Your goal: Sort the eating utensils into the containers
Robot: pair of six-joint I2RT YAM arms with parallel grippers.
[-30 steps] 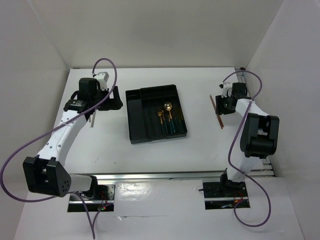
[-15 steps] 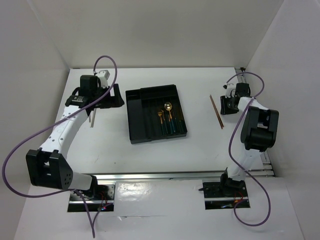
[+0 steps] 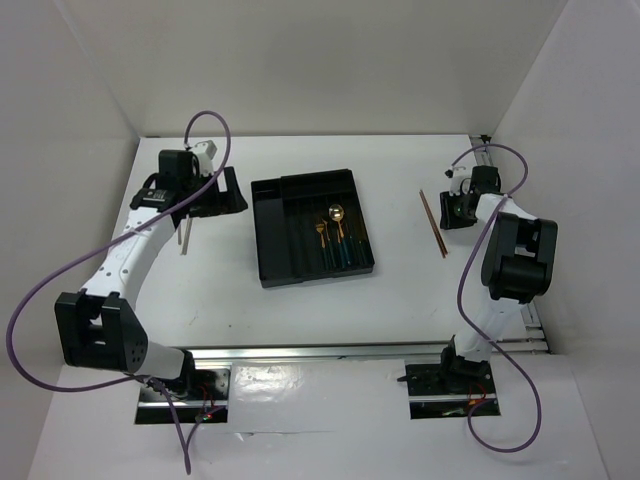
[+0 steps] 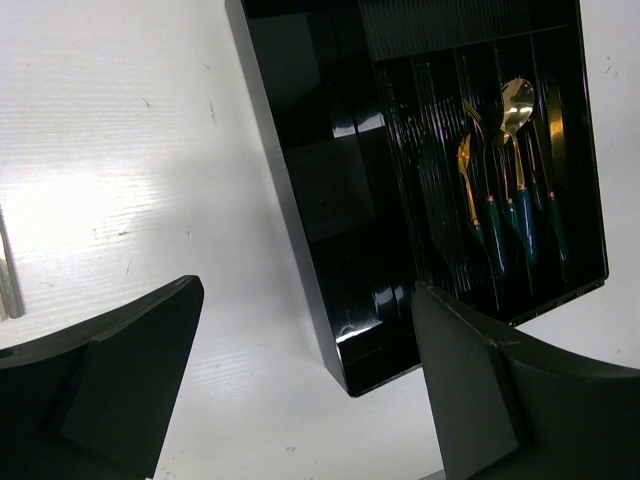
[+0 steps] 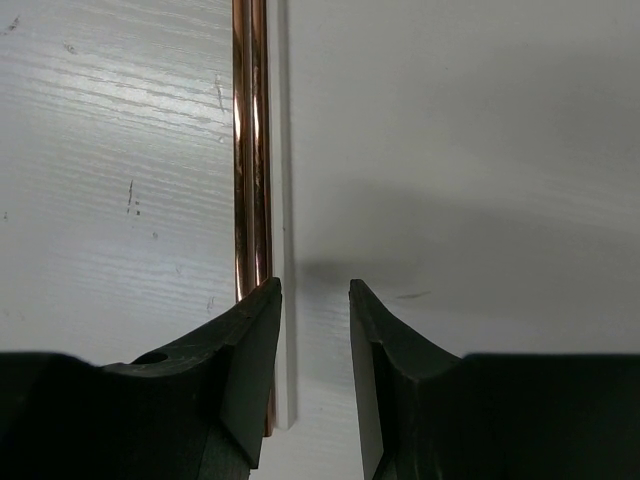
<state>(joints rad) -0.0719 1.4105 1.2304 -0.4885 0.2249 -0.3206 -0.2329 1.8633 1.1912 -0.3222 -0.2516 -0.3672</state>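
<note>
The black tray (image 3: 268,232) lies mid-table, its long compartments (image 4: 330,200) seen close in the left wrist view. Gold-headed, green-handled spoons and forks (image 3: 335,240) (image 4: 510,210) lie in the right-hand compartments. Two copper chopsticks (image 3: 433,223) (image 5: 250,150) lie side by side on the table right of the tray. My right gripper (image 3: 457,212) (image 5: 315,300) stands just right of them, open by a narrow gap with only bare table between the jaws; its left finger (image 5: 240,360) overlaps the chopsticks' near end. Silver chopsticks (image 3: 183,238) (image 4: 8,285) lie left of the tray. My left gripper (image 3: 222,195) (image 4: 305,380) hovers wide open beside the tray's left wall.
White walls close the table at the back and both sides. A metal rail (image 3: 350,352) with both arm bases runs along the near edge. Purple cables (image 3: 215,125) loop above each arm.
The right gripper has shifted right, off the copper chopsticks, and its jaws have narrowed. The left arm has swung slightly right; its gripper stays wide open.
</note>
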